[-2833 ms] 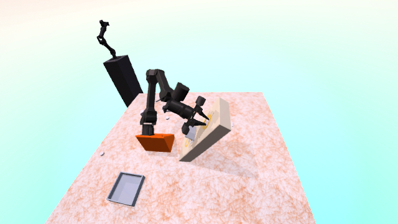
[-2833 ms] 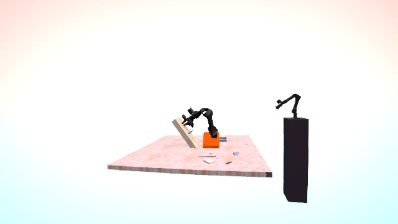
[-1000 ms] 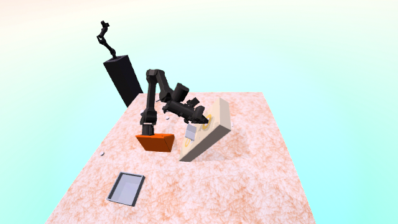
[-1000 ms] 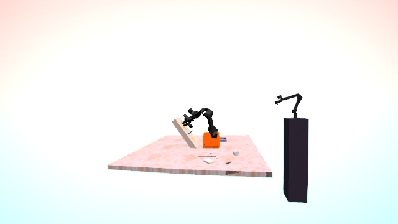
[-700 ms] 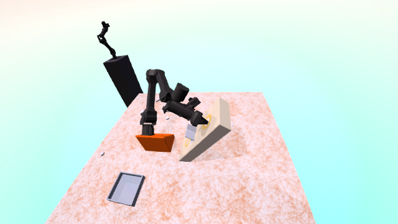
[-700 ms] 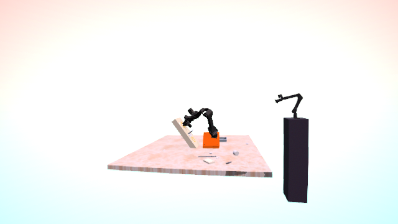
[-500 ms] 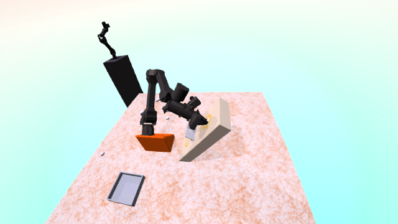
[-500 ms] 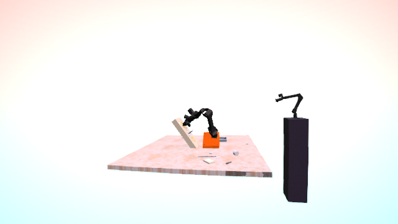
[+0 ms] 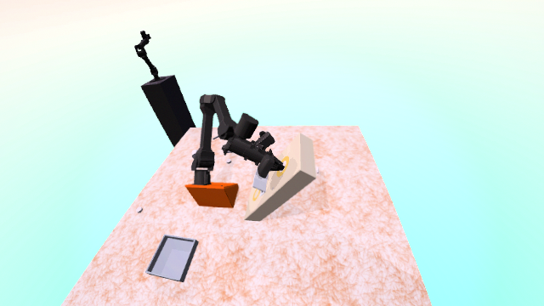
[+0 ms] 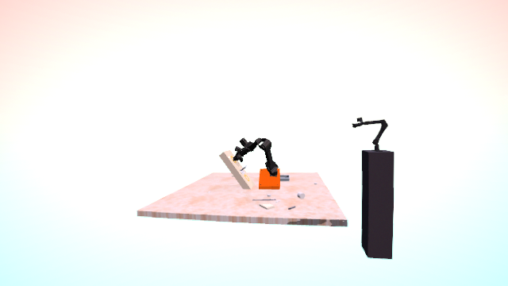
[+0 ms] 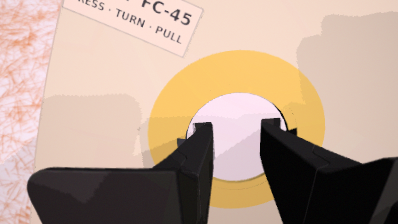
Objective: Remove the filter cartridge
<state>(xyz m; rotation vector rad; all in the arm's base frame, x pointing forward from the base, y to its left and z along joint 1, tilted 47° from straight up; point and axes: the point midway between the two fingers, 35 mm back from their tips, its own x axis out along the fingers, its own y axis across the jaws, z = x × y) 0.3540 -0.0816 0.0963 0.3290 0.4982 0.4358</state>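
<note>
The round filter cartridge (image 11: 235, 150) (image 9: 286, 161) has a pale lilac face and sits inside a yellow ring (image 11: 167, 117) in the beige service panel (image 11: 100, 65) (image 9: 303, 155) (image 10: 228, 158), which leans back on the table. My gripper (image 11: 234, 132) (image 9: 278, 165) (image 10: 236, 157) presses against the cartridge face, with each black fingertip in a slot at the face's edge. It is shut on the cartridge. The grey tray (image 9: 173, 259) lies flat near the table's front left, and it also shows in the exterior view (image 10: 284, 178).
A label (image 11: 150, 20) reading "TURN · PULL" sits above the ring. The arm stands on an orange base (image 9: 212, 195) (image 10: 269, 179). A tall black pillar (image 9: 167, 108) (image 10: 377, 202) carries a second small arm beside the table. A small cylinder (image 10: 301, 195) and a flat plate (image 10: 267, 206) lie on the table.
</note>
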